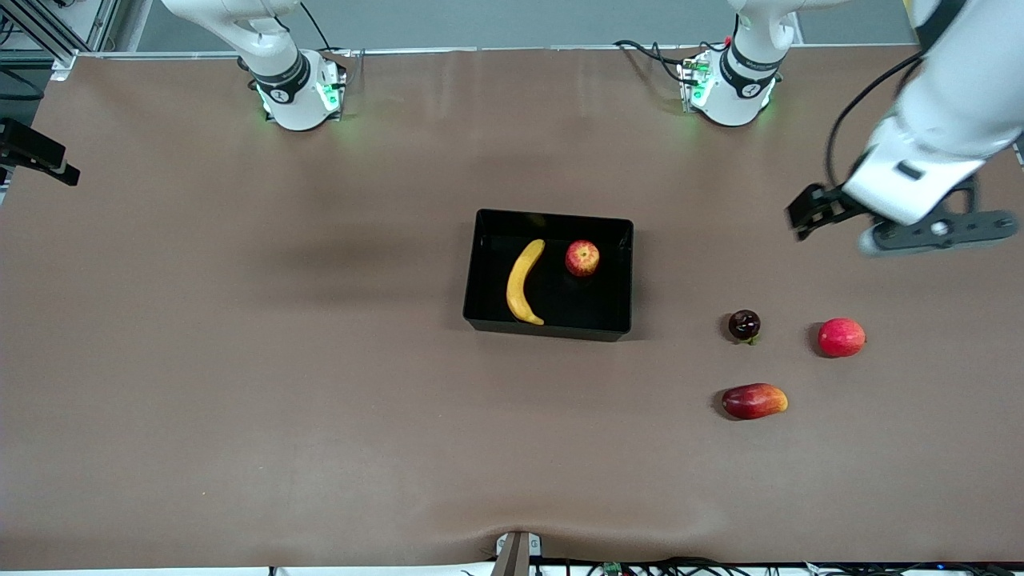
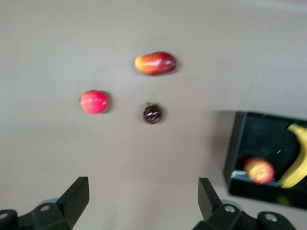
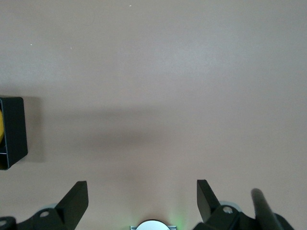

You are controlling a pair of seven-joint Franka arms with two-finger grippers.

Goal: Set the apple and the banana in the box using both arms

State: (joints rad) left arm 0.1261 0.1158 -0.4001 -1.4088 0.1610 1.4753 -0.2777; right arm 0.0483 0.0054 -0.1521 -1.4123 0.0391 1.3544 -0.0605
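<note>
The black box (image 1: 482, 276) stands mid-table. Inside it lie the yellow banana (image 1: 524, 282) and, beside it, the red-and-yellow apple (image 1: 582, 258). The left wrist view also shows the box (image 2: 238, 143), the apple (image 2: 259, 170) and the banana (image 2: 297, 160). My left arm (image 1: 944, 112) hangs high over bare table toward the left arm's end. Its left gripper (image 2: 144, 182) is open and holds nothing. My right gripper (image 3: 142, 184) shows in its own wrist view and, partly cut off, at the edge of the front view. It is open and empty over bare table, with a corner of the box (image 3: 13, 132) off to one side.
Three loose fruits lie toward the left arm's end, nearer the front camera than the box: a dark round fruit (image 1: 744, 325), a pink-red round fruit (image 1: 842, 337) and a red-orange mango-like fruit (image 1: 754, 401). My black right gripper juts in at the right arm's end.
</note>
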